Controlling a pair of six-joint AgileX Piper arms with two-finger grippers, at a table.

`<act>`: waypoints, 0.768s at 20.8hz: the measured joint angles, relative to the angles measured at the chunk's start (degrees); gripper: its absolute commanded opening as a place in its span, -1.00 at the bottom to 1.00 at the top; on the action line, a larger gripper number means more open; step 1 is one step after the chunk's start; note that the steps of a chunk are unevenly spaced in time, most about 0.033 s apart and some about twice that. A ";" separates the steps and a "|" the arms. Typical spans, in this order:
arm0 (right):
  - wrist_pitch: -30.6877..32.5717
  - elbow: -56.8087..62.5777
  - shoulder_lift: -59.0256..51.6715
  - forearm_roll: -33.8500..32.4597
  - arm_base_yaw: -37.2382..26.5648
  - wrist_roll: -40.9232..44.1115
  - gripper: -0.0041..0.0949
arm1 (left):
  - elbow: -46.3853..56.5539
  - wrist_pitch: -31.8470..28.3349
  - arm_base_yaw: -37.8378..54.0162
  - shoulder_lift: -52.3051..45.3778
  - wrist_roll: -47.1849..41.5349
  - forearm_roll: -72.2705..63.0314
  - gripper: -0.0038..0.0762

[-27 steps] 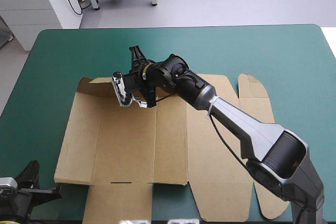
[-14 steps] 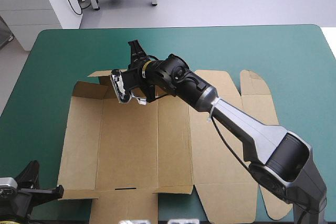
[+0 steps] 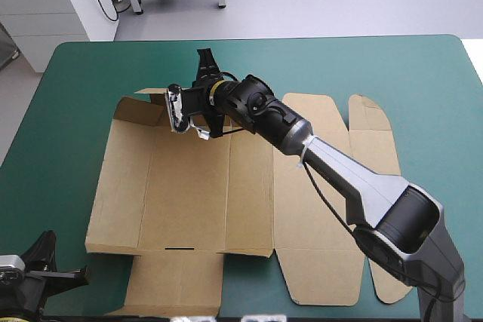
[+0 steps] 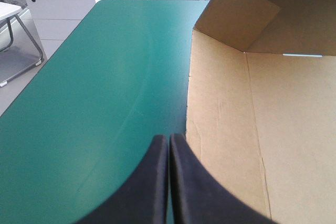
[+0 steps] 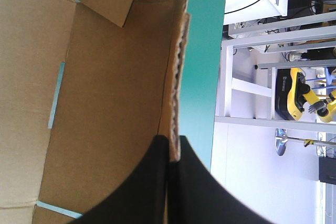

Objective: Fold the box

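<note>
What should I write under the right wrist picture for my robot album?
The right gripper pinches the raised edge of the brown box, with the teal-green table behind.

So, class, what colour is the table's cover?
Teal-green cover, best in the high view.

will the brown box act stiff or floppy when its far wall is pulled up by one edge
The box likely bends at its scored creases, not across panels: the corner flap and the far wall both stand up. Probably light: the right gripper holds a wall by one thin edge.
</note>
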 measured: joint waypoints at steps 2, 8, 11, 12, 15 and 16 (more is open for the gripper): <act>-0.07 0.00 0.19 -0.05 -0.06 0.53 -0.88 | 0.00 0.00 0.00 0.00 0.00 0.00 -0.92; -1.66 0.06 0.19 0.12 -0.06 2.93 0.16 | 0.00 0.00 0.00 0.00 0.00 0.13 -0.92; -3.64 0.06 0.19 -1.61 -0.06 7.55 0.27 | 0.00 0.00 0.00 0.00 0.00 0.13 -0.92; -3.72 0.06 0.19 -2.32 -0.06 9.26 0.18 | 0.00 0.00 0.00 0.00 0.00 0.13 -0.92; -0.31 0.06 -0.10 -4.45 -0.06 17.48 -0.46 | 0.00 -0.07 0.00 0.00 0.00 0.19 -0.92; 0.76 0.06 -0.31 -4.45 -0.06 18.66 -0.94 | 0.00 -0.07 0.00 0.00 0.00 0.19 -0.92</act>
